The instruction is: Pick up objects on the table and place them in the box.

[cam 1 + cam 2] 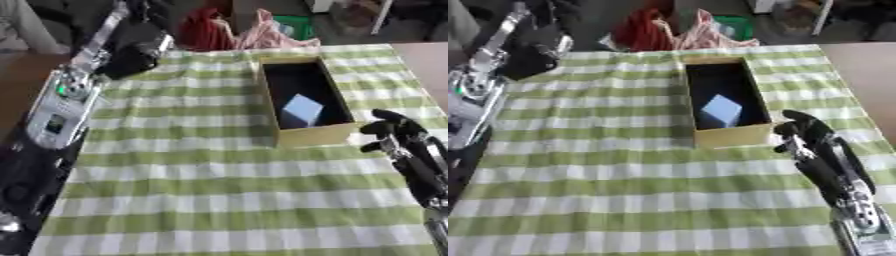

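Note:
A long yellow box (315, 135) with a dark inside stands on the green-and-white checked tablecloth (219, 190), right of centre. A pale blue cube (302, 111) lies tilted inside it, near the front wall. My right hand (802, 131) sits just right of the box's front corner, low over the cloth, with its black fingers curled and nothing in them. My left arm comes in along the left edge. Its black hand (131, 59) hangs over the far left corner of the table, too dark to read. I see no loose object on the cloth.
Red cloth (203, 30) and pink cloth (267, 32) are bunched at the table's far edge behind the box, with something green (297, 24) beside them. A bare brown surface (424, 60) adjoins the cloth on the right.

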### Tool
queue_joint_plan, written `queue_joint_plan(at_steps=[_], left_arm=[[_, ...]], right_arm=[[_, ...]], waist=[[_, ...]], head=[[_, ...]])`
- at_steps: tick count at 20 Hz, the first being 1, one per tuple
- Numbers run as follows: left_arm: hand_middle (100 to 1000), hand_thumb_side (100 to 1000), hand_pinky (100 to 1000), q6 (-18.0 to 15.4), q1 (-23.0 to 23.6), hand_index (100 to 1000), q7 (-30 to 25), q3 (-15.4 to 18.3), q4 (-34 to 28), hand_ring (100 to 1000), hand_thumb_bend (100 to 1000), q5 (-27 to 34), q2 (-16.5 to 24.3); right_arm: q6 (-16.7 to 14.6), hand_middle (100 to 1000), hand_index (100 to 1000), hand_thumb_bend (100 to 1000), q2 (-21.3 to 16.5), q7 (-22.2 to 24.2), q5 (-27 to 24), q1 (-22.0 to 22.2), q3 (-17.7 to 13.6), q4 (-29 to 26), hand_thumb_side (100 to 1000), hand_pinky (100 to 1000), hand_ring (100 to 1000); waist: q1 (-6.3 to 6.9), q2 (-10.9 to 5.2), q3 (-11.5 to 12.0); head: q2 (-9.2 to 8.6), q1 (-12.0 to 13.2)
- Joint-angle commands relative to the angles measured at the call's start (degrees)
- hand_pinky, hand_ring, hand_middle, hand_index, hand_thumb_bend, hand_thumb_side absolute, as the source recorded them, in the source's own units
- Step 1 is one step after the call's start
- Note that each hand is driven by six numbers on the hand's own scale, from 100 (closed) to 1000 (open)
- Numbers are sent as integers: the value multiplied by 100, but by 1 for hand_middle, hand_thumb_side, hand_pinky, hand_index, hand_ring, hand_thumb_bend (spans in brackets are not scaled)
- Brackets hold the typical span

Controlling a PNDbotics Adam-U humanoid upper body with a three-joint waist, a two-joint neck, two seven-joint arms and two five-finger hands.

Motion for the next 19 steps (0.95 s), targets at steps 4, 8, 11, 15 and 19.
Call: queue_joint_plan(at_steps=[4,8,11,15,19], left_arm=[[709,563,634,429,915,866,385,501,-628,686,100,256,-123],[715,612,631,545,1436,870,463,642,-685,690,100,300,-396],[714,628,628,595,1702,870,406,677,-670,690,100,285,-562],[714,648,627,607,1874,870,321,695,-643,689,100,250,-764],[710,657,625,626,1951,869,281,711,-611,686,100,239,-871]], right_arm=[[-5,640,866,100,-157,-125,34,-2,-101,-125,516,586,773],[-7,639,870,100,-162,-177,38,14,-128,-132,517,586,774],[-9,637,870,100,-159,-197,43,32,-143,-137,519,586,773],[-9,637,870,100,-161,-204,49,33,-151,-139,520,585,774],[-8,636,868,100,-154,-204,51,41,-150,-137,522,585,773]], waist=[[-41,-54,112],[-65,-34,165],[-81,-23,204],[-92,-19,258],[-93,-22,279]], head=[[214,-8],[321,41],[331,55],[332,43],[333,19]])
